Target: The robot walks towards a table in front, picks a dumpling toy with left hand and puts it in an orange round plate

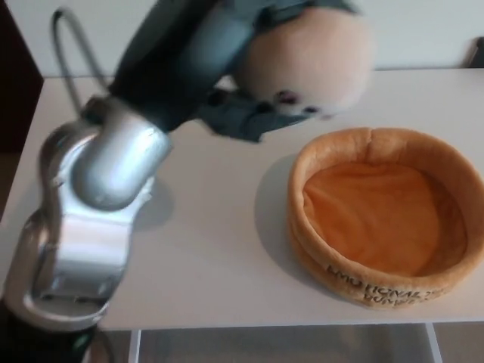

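Observation:
My left hand [219, 68] is raised high above the table, close to the camera and blurred, and it is shut on the dumpling toy [310, 60], a pale peach plush ball with a small face. The toy hangs in the air up and left of the orange round plate [378, 283], a soft plush dish with a thick rim that lies on the white table [204, 227] at the right. The plate's inside holds nothing. My silver left forearm [106, 174] fills the left side. My right hand does not show.
The table's front edge runs along the bottom of the picture, with a table leg [134, 346] below it. A white wall with a small black box [476, 54] stands behind the table. A black cable [69, 45] loops from my left arm.

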Robot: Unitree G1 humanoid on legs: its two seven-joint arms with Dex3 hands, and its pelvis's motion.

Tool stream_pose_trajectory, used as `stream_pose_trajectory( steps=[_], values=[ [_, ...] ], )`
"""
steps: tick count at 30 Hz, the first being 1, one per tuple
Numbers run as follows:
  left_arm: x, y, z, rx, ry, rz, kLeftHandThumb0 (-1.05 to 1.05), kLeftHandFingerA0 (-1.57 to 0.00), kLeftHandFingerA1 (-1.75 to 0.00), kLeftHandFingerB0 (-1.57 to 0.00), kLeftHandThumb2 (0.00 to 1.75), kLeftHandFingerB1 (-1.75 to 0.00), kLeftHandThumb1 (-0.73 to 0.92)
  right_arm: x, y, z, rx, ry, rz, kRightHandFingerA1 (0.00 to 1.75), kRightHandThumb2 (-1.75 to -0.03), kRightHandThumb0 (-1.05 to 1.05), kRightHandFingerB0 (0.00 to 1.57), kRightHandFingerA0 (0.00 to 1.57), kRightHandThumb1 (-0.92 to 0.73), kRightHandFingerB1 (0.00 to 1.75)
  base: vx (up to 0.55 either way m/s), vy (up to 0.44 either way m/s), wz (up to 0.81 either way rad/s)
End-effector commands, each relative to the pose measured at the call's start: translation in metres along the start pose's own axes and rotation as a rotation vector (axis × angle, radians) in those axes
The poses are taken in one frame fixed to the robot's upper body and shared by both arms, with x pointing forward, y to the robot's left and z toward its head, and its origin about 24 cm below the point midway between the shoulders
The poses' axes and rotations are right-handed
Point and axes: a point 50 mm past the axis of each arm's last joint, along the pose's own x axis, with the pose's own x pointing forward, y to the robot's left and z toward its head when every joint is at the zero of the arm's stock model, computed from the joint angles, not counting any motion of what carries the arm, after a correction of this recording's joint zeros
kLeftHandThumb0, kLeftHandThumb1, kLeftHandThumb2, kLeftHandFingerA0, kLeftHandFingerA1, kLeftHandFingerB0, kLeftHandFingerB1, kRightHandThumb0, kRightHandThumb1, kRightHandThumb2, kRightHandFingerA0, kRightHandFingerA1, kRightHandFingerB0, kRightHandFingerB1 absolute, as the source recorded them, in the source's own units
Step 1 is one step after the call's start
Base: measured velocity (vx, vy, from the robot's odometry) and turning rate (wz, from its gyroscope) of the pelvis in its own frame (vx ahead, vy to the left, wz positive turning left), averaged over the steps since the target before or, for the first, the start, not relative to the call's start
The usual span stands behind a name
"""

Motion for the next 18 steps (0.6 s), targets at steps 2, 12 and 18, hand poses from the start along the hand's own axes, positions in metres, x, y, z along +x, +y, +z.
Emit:
stream_pose_trajectory(
  steps=[2, 12, 18],
  values=[
    [0.036, -0.027, 0.033, 0.067, -0.065, -0.079, -0.26, -0.80, -1.55, -0.88, 0.65, -0.63, 0.69, 0.000, -0.005, 0.000, 0.004, 0.000, 0.000, 0.53, -0.57, -0.12, 0.47, 0.67, -0.57, 0.42, 0.00, 0.000, 0.00],
    [0.058, -0.077, 0.032, 0.123, -0.037, -0.182, -0.18, -0.74, -1.73, -0.63, 0.67, -1.53, 0.74, 0.002, -0.009, 0.008, 0.011, -0.026, -0.007, 0.53, -0.56, -0.10, 0.45, 0.64, -0.59, 0.41, 0.00, 0.000, 0.00],
    [0.061, -0.107, 0.015, 0.161, 0.026, -0.269, -0.10, -0.83, -1.64, -0.66, 0.63, -1.42, 0.70, 0.002, -0.010, 0.009, 0.003, -0.026, -0.001, 0.52, -0.56, -0.10, 0.45, 0.66, -0.57, 0.41, 0.00, 0.000, 0.00]
  ],
)
